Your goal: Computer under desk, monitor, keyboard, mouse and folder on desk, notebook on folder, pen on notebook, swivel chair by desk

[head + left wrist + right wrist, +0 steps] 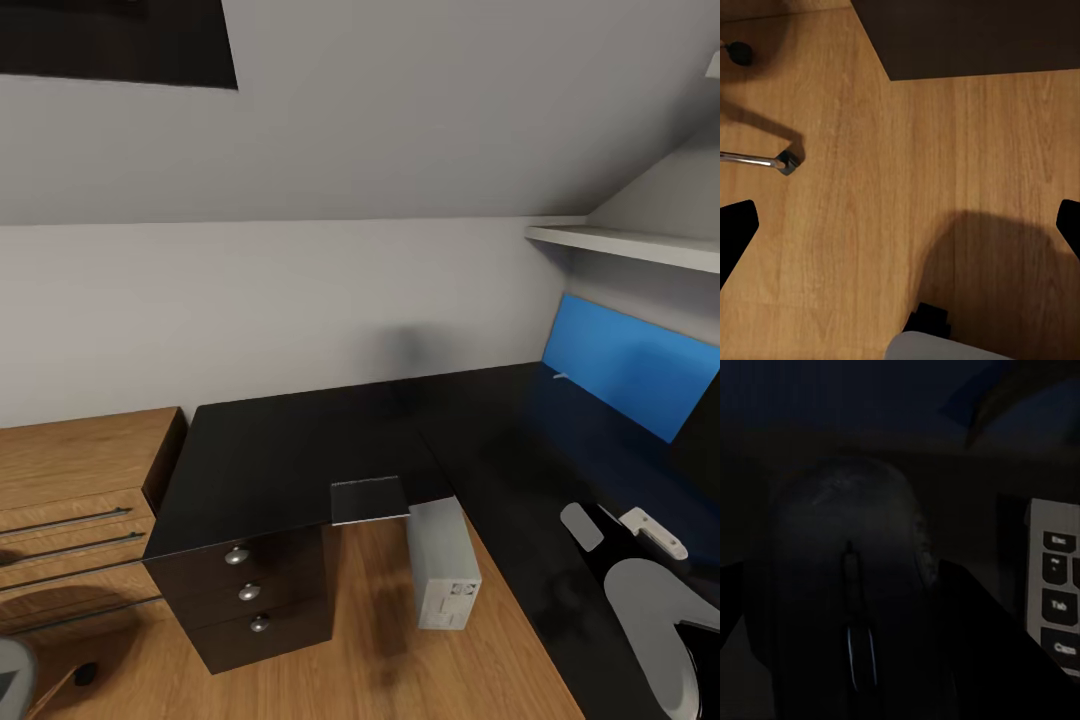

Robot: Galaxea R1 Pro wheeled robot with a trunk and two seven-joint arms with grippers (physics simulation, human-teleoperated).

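The glossy black L-shaped desk [290,450] has its dark three-knob drawer unit [250,590] at the front. The grey-white computer [445,565] stands on the floor under the desk. A thin grey notebook [368,500] lies at the desk's front edge, above the computer. In the right wrist view the dark mouse [851,585] sits between the fingers of my right gripper [855,622], which looks shut on it, beside the keyboard [1057,592] with its Esc and Tab keys. My left gripper [900,225] hangs open over the wood floor.
A light wood drawer chest [80,460] stands left of the desk. A blue wall panel [630,365] and a white shelf [630,243] are at the right. A chrome chair leg with a caster [784,160] lies on the floor near my left gripper.
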